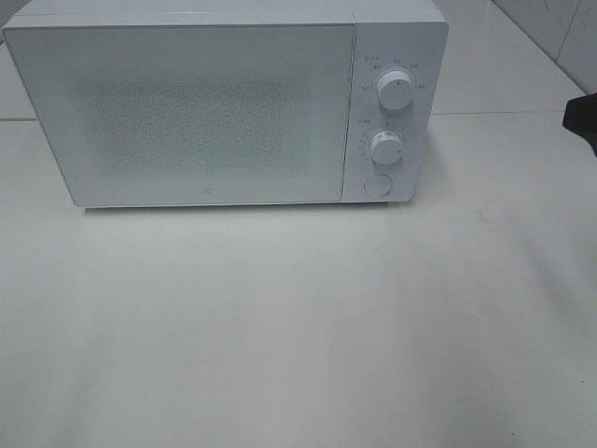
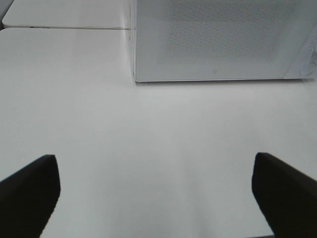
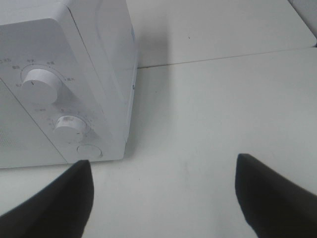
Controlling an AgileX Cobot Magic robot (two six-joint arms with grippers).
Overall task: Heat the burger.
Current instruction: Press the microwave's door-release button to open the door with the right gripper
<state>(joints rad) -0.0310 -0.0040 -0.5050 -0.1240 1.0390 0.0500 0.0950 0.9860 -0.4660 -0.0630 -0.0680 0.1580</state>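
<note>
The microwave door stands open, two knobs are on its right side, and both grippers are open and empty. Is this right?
No, the microwave door is shut, as the exterior high view shows. Its upper knob and lower knob are on its right side, and the left gripper and right gripper are open and empty.

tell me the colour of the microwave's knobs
White, matching the microwave body; the knobs show best in the right wrist view.
</note>
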